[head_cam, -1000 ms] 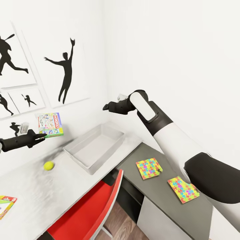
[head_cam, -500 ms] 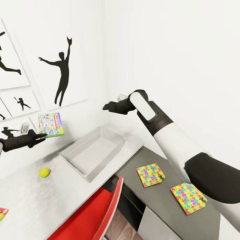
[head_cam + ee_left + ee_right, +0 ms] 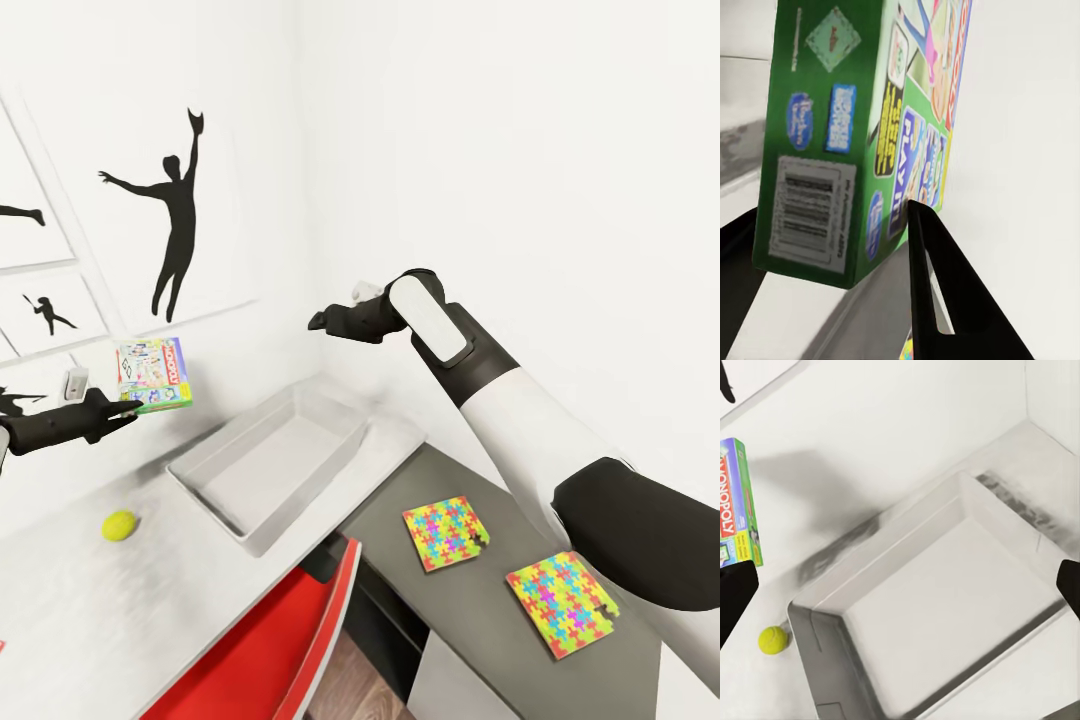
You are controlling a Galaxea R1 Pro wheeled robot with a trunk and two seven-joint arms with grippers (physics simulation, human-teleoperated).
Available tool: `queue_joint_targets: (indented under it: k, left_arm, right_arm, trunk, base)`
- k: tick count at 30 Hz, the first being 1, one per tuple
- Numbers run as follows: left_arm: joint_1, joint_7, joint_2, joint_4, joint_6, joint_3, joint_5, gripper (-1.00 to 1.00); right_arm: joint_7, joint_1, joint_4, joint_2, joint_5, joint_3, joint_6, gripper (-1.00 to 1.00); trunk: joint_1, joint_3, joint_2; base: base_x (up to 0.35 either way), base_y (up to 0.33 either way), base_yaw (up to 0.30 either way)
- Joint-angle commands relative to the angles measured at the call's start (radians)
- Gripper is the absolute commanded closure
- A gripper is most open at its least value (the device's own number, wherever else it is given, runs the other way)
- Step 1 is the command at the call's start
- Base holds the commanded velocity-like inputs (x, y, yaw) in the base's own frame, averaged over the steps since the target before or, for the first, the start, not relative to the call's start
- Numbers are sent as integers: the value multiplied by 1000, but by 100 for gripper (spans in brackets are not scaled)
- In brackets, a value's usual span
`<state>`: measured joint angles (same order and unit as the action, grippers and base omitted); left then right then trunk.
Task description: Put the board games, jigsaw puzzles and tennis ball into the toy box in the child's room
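My left gripper (image 3: 128, 404) is shut on a white-and-green board game (image 3: 152, 375), held upright above the table (image 3: 90, 610) near the wall. In the left wrist view the game (image 3: 847, 135) sits between my dark fingers (image 3: 945, 292). The grey toy box (image 3: 275, 462) lies empty on the table to the right of the game. A tennis ball (image 3: 119, 525) rests on the table in front of the box's left end. My right gripper (image 3: 318, 322) hangs open, high above the box's far end. Its wrist view looks down on the box (image 3: 945, 615), ball (image 3: 773, 640) and game (image 3: 739, 502). Two jigsaw puzzles (image 3: 447, 534) (image 3: 562, 604) lie on the lower dark cabinet.
A red chair (image 3: 290, 640) stands tucked under the table's front edge. The dark grey cabinet (image 3: 480, 470) adjoins the table at the right, lower than it. White walls meet in a corner behind the box; black silhouette pictures (image 3: 170, 230) hang on the left wall.
The whole head view has shifted, so the camera has moved: table, box and ball sit further left in the picture. Both arms keep their pose and the game stays gripped.
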<state>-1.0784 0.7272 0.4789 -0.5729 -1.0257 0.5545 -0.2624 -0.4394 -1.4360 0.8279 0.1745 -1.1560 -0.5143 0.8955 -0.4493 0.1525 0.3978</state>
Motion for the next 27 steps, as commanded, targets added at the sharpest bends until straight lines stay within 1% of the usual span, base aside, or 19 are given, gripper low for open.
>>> queue_joint_targets:
  k: [1, 23, 27]
  left_arm:
    - [-2, 7, 0, 0, -4, 4, 6, 100]
    - [-2, 8, 0, 0, -4, 4, 5, 100]
    - [-2, 7, -1, 0, -5, 4, 5, 100]
  right_arm:
    - [-10, -1, 0, 0, -10, -1, 0, -100]
    - [-10, -1, 2, 0, -10, -1, 3, -100]
    - [-10, -1, 20, 0, -11, -1, 2, -100]
  trunk:
    - [-1, 2, 2]
    - [-1, 2, 2]
    - [-1, 2, 2]
  base:
    - [14, -25, 0]
    - [1, 26, 0]
    - [0, 0, 0]
